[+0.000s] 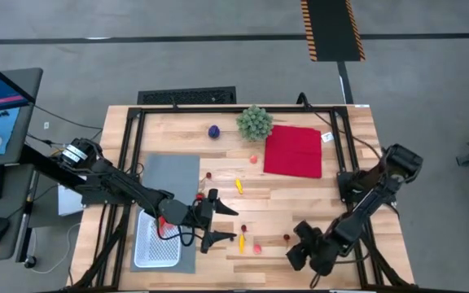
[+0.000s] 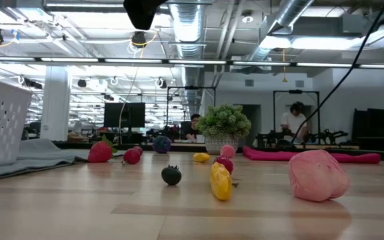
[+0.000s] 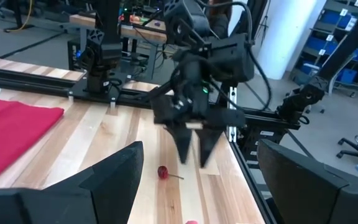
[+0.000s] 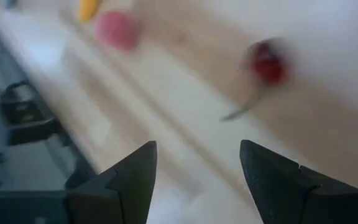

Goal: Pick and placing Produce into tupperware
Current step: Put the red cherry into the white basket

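Reach step: the small white mesh-textured rectangular tupperware holds a red piece of produce, and the left claw, spread and empty, hangs just right of it. The right claw, spread, hovers farther right near a small dark-red cherry; next it needs lowering astride that fruit, judging by the right wrist view.

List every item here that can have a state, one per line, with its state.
left gripper: open, empty, beside the tupperware
right gripper: open, empty, near the table's front edge
tupperware: upright on the grey mat, a red piece showing at its edge
red cloth: lying flat
purple ball: loose on the table
yellow piece: loose on the table
pink piece: loose on the table
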### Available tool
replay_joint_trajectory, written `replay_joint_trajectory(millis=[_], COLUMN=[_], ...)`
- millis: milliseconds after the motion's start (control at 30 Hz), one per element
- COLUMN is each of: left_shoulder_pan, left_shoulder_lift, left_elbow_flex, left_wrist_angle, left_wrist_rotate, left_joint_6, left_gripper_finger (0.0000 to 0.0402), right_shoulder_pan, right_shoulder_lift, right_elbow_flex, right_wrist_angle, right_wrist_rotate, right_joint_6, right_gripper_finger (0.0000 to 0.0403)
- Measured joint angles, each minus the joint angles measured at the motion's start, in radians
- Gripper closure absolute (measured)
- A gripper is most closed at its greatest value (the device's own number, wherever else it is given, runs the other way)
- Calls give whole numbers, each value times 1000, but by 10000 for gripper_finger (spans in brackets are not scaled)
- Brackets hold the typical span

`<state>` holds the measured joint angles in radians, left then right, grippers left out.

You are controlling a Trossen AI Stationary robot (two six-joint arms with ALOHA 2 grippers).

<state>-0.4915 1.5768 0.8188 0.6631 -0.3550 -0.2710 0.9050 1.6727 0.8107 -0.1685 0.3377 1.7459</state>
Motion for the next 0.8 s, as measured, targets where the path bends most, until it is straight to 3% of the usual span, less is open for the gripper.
replay_joint_trajectory(millis=[167,467,800], left_shoulder_pan=[0,0,0], left_shoulder_lift=[0,0,0], left_elbow_flex=[0,0,0], left_wrist_angle=[0,0,-1], left_wrist_rotate=[0,0,1], left_joint_6=[0,-2,-6], left_gripper_finger=[96,96,96], right_shoulder_pan=[-32,-37,-108], right_shoulder_lift=[52,57,64], right_elbow_flex=[5,66,73], right_wrist_angle=[101,-121,-180], right_wrist_rotate=[-34,-43,-76], right_joint_6=[-50,-2,-46], right_gripper_finger=[148,148,149])
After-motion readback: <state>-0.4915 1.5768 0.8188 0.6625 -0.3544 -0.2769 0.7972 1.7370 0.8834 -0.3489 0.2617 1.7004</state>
